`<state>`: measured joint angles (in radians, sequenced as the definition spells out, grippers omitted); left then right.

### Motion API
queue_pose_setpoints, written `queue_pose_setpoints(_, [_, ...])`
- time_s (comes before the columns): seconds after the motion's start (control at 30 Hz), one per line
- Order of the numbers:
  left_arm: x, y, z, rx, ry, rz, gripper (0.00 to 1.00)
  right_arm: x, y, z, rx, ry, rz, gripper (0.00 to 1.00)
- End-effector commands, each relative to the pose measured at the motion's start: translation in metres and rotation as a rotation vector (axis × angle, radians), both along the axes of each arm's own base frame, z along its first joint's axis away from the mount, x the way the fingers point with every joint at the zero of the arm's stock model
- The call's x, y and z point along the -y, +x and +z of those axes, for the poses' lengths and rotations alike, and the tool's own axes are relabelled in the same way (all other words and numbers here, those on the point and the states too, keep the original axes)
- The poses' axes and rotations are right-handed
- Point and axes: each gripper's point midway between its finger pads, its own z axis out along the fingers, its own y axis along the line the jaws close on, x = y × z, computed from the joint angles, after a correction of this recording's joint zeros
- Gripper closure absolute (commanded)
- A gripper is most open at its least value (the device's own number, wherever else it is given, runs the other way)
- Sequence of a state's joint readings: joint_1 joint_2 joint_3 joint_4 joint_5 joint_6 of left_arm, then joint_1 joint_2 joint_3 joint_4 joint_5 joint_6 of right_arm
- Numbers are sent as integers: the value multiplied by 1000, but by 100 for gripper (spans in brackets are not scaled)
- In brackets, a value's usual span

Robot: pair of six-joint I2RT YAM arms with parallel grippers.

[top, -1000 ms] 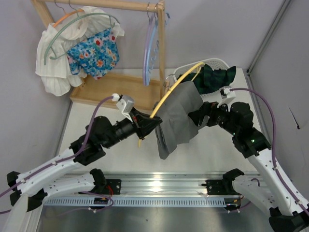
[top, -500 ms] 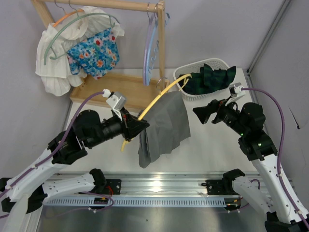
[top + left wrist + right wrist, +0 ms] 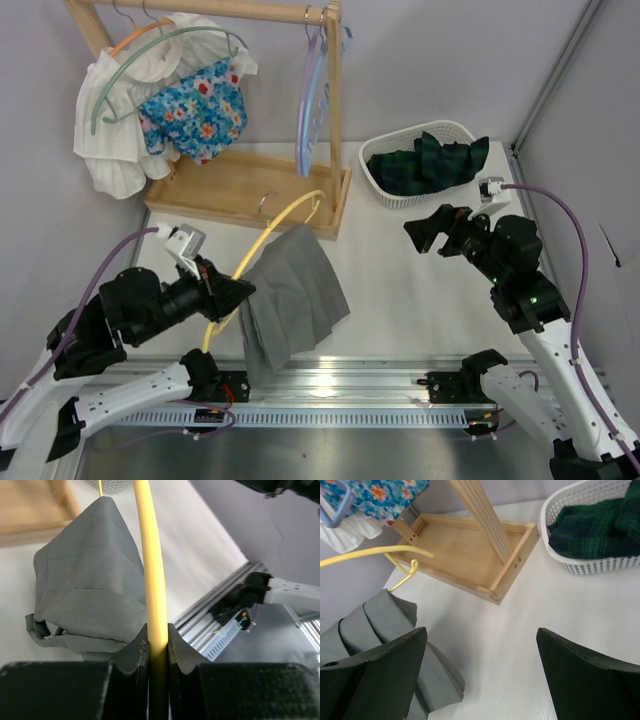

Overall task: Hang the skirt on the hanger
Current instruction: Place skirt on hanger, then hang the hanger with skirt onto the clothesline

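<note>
Top external view: the left end effector (image 3: 232, 293) is clamped narrow on the yellow hanger (image 3: 151, 570). The grey skirt (image 3: 290, 300) hangs draped over the hanger at the near edge of the surface (image 3: 420, 310), its lower hem over the metal rail (image 3: 380, 385). The hanger's far end reaches the front lip of the wooden tray (image 3: 225, 185). The right end effector (image 3: 425, 228) stands wide, gripping nothing, near the white basket (image 3: 400, 198). Bare surface lies between it and the skirt.
</note>
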<state>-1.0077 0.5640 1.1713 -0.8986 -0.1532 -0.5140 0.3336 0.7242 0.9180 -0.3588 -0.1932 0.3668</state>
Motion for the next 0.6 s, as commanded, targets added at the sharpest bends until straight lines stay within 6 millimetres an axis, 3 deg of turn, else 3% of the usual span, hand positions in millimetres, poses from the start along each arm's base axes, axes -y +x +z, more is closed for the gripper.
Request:
queue_pose_setpoints(0.0, [-27,11,-4,-36,-60,181,100,1,6,-4,-9,33,-50,1])
queue_pose_setpoints(0.13, [-59,18,-9,-44,-60,335,100,0,9,-18,-56,17,-69,1])
queue_pose_setpoints(0.27, [-74,27,-2,-12,-18,420,100,-9,10,-23,-61,11,-54,1])
queue_pose_setpoints(0.57, [-83,67,55,193,62,575,100,-19,14,-34,-83,-13,-48,1])
